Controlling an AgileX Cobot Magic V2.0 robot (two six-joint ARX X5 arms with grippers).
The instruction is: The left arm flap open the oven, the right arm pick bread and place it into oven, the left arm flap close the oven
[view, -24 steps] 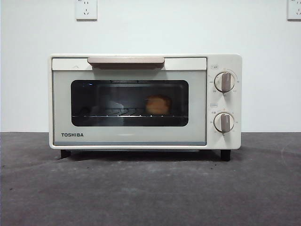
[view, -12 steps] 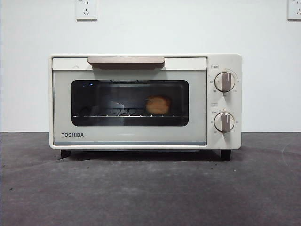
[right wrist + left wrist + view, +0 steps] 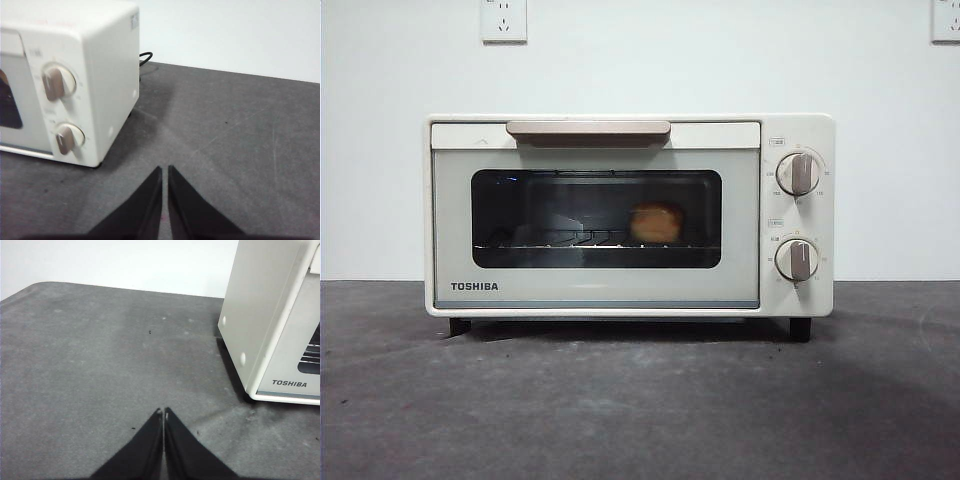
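Task looks complete: bread (image 3: pixel 655 222) inside oven (image 3: pixel 595 290), door shut; left gripper (image 3: pixel 163 412) and right gripper (image 3: pixel 165 170) closed, empty.

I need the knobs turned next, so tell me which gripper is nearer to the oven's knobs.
Right. The right gripper is moving over the table beside the knobs end of the oven. The left gripper waits off the opposite end, beyond the door.

The front camera sits low, level with the table (image 3: pixel 640 400), facing the oven (image 3: pixel 595 290) door squarely and close. The left wrist camera looks down across the table at the oven's door-side corner; the right wrist camera at its knob (image 3: pixel 57 82) end. All three share the oven.
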